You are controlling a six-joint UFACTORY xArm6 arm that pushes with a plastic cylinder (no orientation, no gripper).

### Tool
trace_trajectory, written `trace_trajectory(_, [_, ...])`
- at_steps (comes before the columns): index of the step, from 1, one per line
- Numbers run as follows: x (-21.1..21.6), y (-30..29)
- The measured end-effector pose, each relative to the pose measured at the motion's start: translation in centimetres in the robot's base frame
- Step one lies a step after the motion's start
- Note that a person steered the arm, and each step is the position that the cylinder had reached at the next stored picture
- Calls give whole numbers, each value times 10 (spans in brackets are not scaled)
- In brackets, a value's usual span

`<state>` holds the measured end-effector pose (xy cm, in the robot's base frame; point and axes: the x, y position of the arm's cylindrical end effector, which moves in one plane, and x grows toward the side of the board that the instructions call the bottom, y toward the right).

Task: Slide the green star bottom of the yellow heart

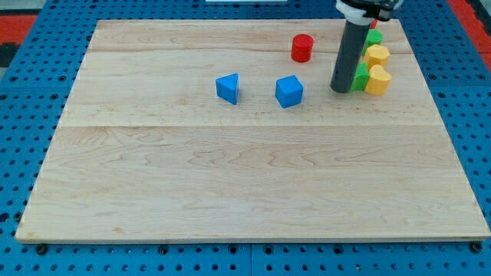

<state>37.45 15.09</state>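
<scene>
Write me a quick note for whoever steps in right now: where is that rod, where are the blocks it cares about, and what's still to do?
My tip rests on the board at the view's upper right, right beside the left side of a green block, probably the green star, mostly hidden behind the rod.
A yellow block touches that green block's right; another yellow block sits just above, and another green block above that. Which is the heart I cannot tell.
Done: tip is at the cluster.
Left: slide the star below the yellow heart.

Lab bench, blue pegboard [46, 46], wooden board [230, 176]
</scene>
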Motion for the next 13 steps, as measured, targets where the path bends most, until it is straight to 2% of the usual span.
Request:
trace_trajectory(1, [-12,-27])
trace_trajectory(2, [-45,-46])
trace_trajectory(3, [-81,-39])
trace_trajectory(4, [-93,-6])
trace_trajectory(6, [-81,33])
trace_trajectory(10, [-6,15])
trace_trajectory(12, [3,-66])
trace_trajectory(13, [33,-71])
